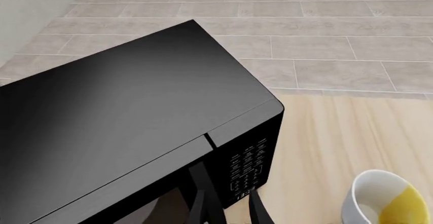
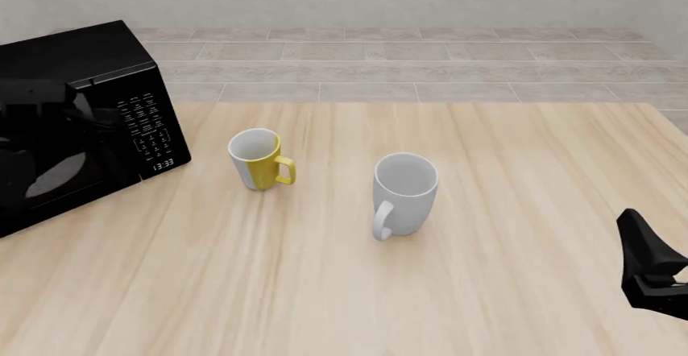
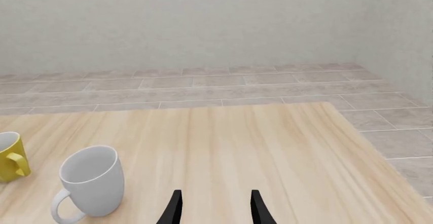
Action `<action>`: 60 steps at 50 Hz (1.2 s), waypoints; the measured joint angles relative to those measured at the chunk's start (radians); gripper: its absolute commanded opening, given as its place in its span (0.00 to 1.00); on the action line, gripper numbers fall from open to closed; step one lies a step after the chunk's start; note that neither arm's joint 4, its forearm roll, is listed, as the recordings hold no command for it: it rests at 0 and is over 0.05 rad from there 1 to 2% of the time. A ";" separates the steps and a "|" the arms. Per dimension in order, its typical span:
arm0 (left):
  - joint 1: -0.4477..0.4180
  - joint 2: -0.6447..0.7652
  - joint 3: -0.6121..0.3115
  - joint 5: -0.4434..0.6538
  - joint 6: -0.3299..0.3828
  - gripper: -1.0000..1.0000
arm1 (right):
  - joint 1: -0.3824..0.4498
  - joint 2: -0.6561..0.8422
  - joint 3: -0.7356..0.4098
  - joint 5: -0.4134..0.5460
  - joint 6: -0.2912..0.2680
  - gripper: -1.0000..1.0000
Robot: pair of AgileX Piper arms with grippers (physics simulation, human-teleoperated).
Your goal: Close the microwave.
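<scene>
From the front I see the microwave point(image 2: 80, 122) at ten o'clock on the counter point(image 2: 452, 291), door seemingly flush. My left end effector point(image 1: 226, 211), fingers parted and empty, sits right at the door edge. Right end effector point(image 3: 213, 209), open and empty, is well apart.

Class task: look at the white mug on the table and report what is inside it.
Nothing visible inside the white mug: only bare pale inner wall. Its rim hides the bottom.
</scene>
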 measured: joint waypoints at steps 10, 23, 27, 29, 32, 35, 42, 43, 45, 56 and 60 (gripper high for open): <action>0.047 0.034 -0.042 -0.048 0.037 1.00 | 0.000 0.006 0.000 -0.005 0.000 1.00; 0.030 0.025 -0.018 -0.098 0.050 1.00 | 0.002 0.034 0.000 -0.029 0.000 1.00; 0.017 -0.029 0.008 -0.121 0.066 1.00 | 0.005 0.053 0.000 -0.047 0.000 1.00; 0.006 -0.067 0.030 -0.127 0.072 1.00 | 0.006 0.064 0.000 -0.057 0.000 1.00; -0.013 -0.149 0.072 -0.123 0.078 1.00 | 0.009 0.080 0.000 -0.072 0.000 1.00; -0.036 -0.257 0.119 -0.098 0.078 1.00 | 0.011 0.091 0.000 -0.082 0.000 1.00; -0.092 -0.531 0.211 0.016 0.076 1.00 | 0.014 0.103 0.000 -0.094 0.001 1.00; -0.100 -0.575 0.221 0.041 0.075 1.00 | 0.015 0.102 0.000 -0.093 0.001 1.00; -0.114 -0.659 0.239 0.089 0.072 1.00 | 0.016 0.100 0.000 -0.092 0.001 1.00; -0.173 -1.108 0.288 0.409 0.054 1.00 | 0.026 0.086 0.000 -0.084 0.000 1.00; -0.185 -1.242 0.298 0.508 0.048 1.00 | 0.030 0.086 0.000 -0.088 -0.002 1.00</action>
